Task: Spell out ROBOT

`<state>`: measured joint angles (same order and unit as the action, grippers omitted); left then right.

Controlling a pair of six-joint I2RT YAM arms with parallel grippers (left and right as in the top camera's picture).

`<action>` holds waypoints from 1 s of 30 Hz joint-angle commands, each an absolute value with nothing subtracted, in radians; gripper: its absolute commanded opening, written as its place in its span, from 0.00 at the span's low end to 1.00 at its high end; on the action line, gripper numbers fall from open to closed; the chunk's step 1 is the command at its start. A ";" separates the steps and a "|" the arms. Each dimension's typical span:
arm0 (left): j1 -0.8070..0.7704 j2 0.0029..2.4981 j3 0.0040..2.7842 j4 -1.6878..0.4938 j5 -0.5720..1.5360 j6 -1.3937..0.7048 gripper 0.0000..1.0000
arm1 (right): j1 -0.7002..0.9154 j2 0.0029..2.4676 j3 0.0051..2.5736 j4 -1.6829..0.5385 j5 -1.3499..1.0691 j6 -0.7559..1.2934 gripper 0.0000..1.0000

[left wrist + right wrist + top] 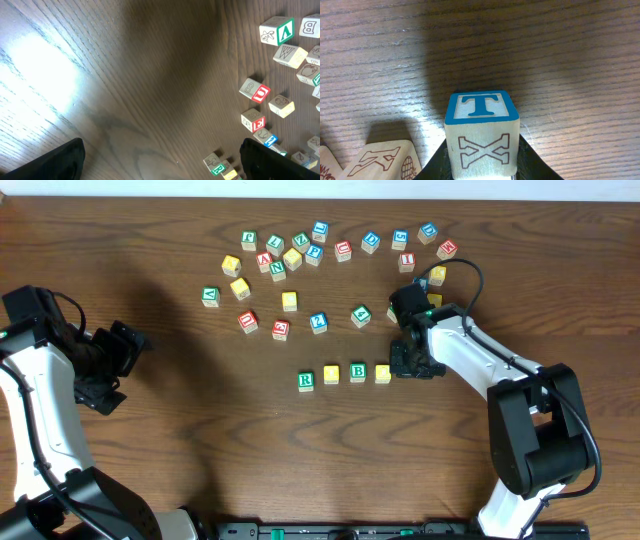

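Last letter: right gripper [415,364] is grasping the T block [481,107] at the right end of the R-O-B-O row [357,373], mid-frame. Next it should line it up flush and let go. The left gripper [128,365] is spread wide, empty.

Robot lab tabletop setup, wood-grain table [200,440], white left arm [35,405], white right arm [470,355], scattered letter cubes [292,258]

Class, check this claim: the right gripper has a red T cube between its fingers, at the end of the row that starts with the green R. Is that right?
Not quite. The T cube in the right gripper is blue, not red, as the right wrist view shows. The rest stands: the gripper is at the end of the row that starts with the green R.
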<state>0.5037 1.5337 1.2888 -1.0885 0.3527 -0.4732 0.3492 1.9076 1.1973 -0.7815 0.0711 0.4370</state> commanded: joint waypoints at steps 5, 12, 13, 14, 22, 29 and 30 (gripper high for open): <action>0.505 1.530 1.279 -1.088 0.345 -0.464 0.98 | 0.348 1.883 1.227 -0.799 0.003 0.432 0.19; 0.505 1.530 1.279 -1.088 0.345 -0.464 0.97 | 0.305 1.883 1.310 -0.955 -0.110 0.430 0.21; 0.505 1.530 1.279 -1.088 0.345 -0.464 0.97 | 0.299 1.883 1.316 -0.969 -0.120 0.428 0.20; 0.505 1.530 1.279 -1.088 0.345 -0.464 0.98 | 0.286 1.883 1.328 -0.996 -0.135 0.428 0.21; 0.505 1.530 1.279 -1.088 0.345 -0.464 0.97 | 0.186 1.884 1.338 -1.100 -0.294 0.305 0.17; 0.505 1.530 1.279 -1.089 0.345 -0.464 0.98 | 0.164 1.886 1.291 -1.118 -0.353 0.305 0.18; 0.505 1.530 1.279 -1.089 0.345 -0.464 0.98 | 0.164 1.888 1.275 -1.117 -0.364 0.305 0.18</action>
